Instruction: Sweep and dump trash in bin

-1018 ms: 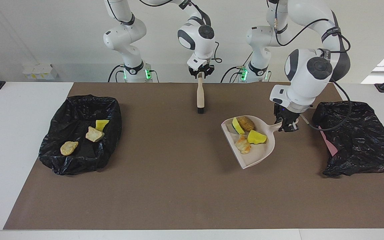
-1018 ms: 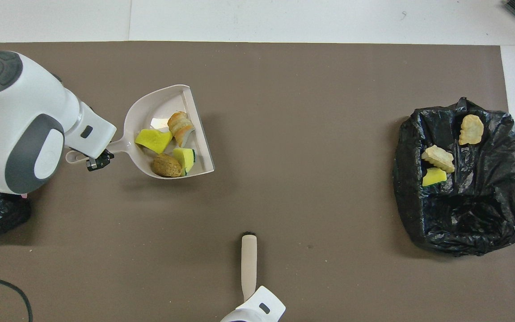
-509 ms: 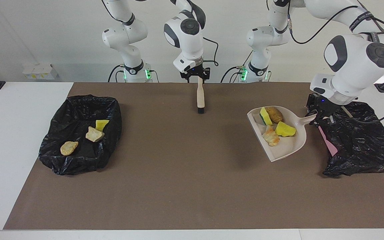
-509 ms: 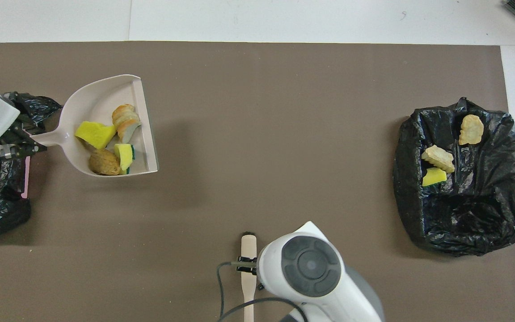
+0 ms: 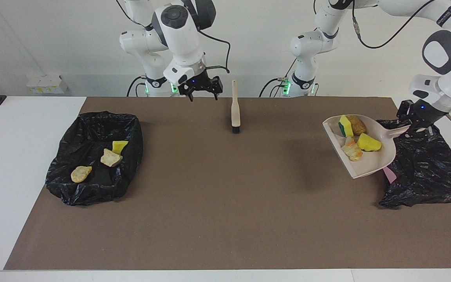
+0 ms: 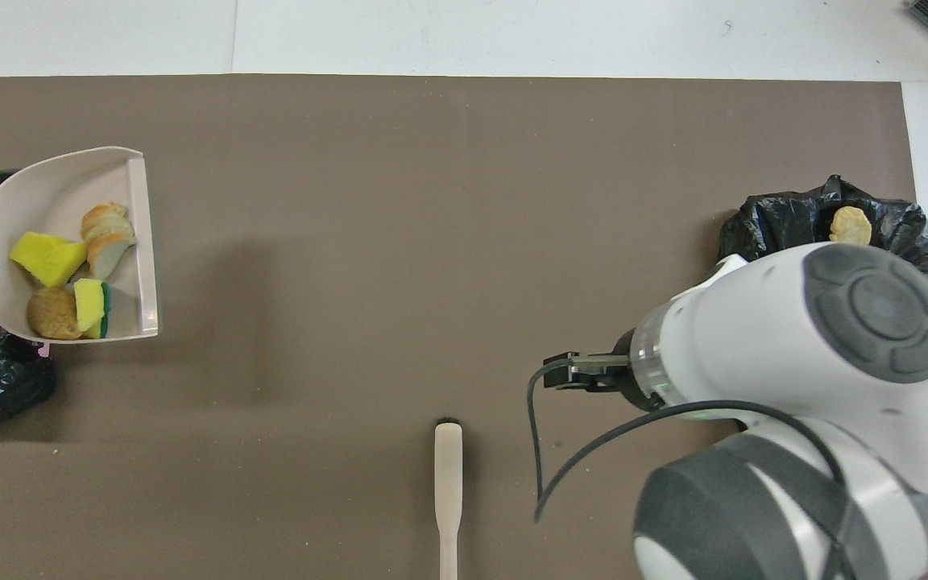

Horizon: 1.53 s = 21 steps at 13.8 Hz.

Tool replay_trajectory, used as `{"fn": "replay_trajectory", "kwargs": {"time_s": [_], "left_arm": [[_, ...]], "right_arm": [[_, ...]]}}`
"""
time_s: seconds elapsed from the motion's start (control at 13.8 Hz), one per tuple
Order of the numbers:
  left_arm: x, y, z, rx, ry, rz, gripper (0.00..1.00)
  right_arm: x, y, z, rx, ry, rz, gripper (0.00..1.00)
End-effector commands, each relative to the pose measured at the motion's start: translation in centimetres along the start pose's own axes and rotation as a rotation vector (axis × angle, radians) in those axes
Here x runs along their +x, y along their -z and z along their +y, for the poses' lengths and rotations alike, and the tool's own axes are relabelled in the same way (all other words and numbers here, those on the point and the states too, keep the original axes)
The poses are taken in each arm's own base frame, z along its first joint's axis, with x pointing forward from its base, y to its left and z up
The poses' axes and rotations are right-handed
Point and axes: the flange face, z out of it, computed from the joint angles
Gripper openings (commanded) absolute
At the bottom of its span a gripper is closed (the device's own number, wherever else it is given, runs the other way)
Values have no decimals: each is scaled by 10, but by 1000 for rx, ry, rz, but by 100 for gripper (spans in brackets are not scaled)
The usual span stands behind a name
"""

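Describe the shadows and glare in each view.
Facing view: soft shadow on the mat under the raised dustpan; bright window glare at the left arm's end. Overhead view: a broad faint shadow beside the dustpan; the right arm hides most of one bin.

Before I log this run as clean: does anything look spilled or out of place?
Nothing has spilled. The dustpan, shut in the left gripper over the bag at that arm's end, holds four scraps. The brush lies on the mat, let go; the right gripper hangs open beside it.

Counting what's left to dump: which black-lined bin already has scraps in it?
The bin toward the right arm's end of the table: three scraps lie inside it.
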Motion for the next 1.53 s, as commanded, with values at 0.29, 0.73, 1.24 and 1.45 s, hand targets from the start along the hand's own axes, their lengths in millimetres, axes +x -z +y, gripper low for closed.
{"fn": "replay_trajectory", "kwargs": {"time_s": [0.29, 0.73, 1.24, 1.45], "left_arm": [[-103, 23, 13, 37, 39, -89, 0], [-164, 22, -6, 147, -46, -331, 0], [-173, -6, -33, 276, -136, -620, 0], [-160, -11, -29, 292, -91, -754, 0]], "right_arm": [[26, 64, 67, -163, -65, 103, 100], [47, 80, 82, -144, -102, 97, 100], [51, 83, 104, -137, -143, 90, 100], [48, 92, 116, -142, -165, 77, 100]]}}
